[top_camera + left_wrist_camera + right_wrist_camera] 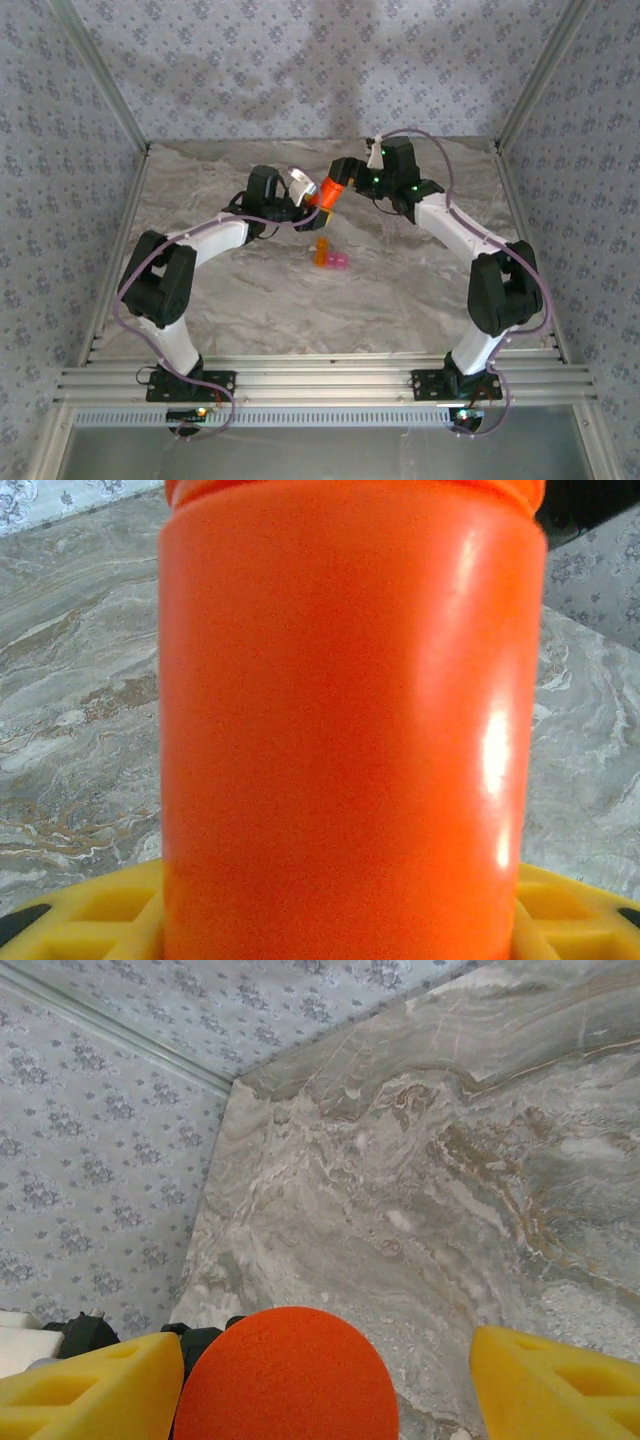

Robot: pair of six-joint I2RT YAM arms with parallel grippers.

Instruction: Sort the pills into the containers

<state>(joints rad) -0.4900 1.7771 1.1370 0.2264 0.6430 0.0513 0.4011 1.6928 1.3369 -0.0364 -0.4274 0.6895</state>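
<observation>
An orange-red bottle (326, 194) is held off the marble table (420, 300) at the back middle, with my left gripper (308, 198) shut on its body. In the left wrist view the bottle (350, 710) rises between the yellow fingers (80, 920). My right gripper (347, 178) is at the bottle's top end and stands open. Its yellow fingers (90, 1390) flank the round orange cap (288, 1380), with a wide gap on the right side. The containers (331, 256), a tiny orange and pink pair, lie on the table in front of the bottle. The pills are hidden.
Patterned walls and metal posts (100, 70) close the table in on three sides. An aluminium rail (320, 385) runs along the near edge with both arm bases. Bare marble (420, 1180) stretches under the right gripper toward the back corner.
</observation>
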